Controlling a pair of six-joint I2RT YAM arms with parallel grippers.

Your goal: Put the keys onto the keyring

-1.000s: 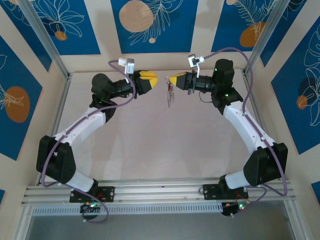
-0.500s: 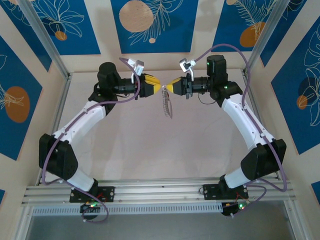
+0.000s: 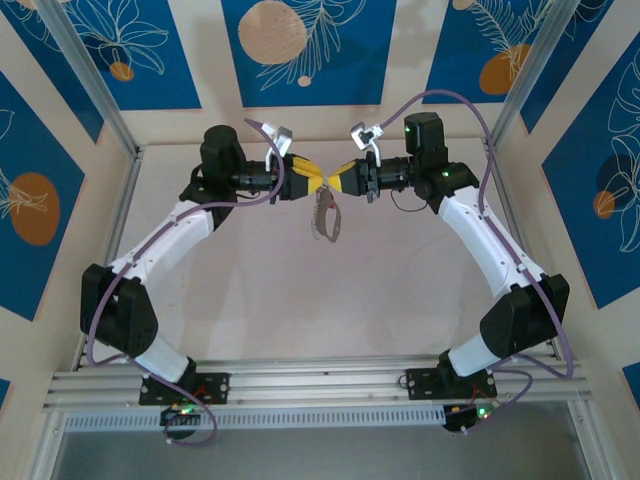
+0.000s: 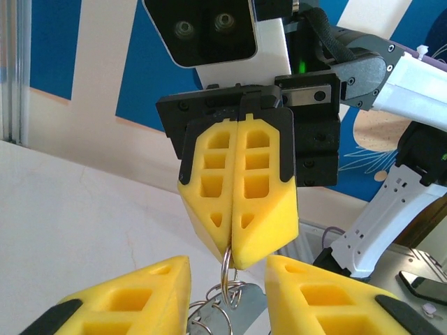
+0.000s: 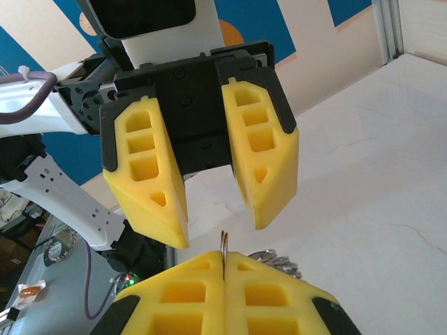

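Observation:
My right gripper [image 3: 341, 182] is shut on the top edge of the keyring [image 3: 325, 215], a thin grey loop that hangs below it with small metal rings and pieces bunched along it. In the right wrist view the keyring's rim [image 5: 223, 242] sticks up from my right gripper [image 5: 223, 257]. The left gripper [image 3: 308, 183] faces it tip to tip, open. In the left wrist view the left gripper [image 4: 227, 279] straddles the keyring [image 4: 228, 269] without touching it. The left gripper's fingers [image 5: 150, 183] stand apart just above the rim. The keys are hidden among the hanging metal.
Both arms reach over the far middle of the pale table [image 3: 300, 290]. The back wall [image 3: 310, 50] and the metal frame posts [image 3: 95, 90] stand close behind the grippers. A rail [image 3: 320, 385] runs along the near edge by the arm bases.
Both arms have swung inward toward each other. The grippers have closed from a gap to tip to tip. The keyring has travelled left with the right gripper.

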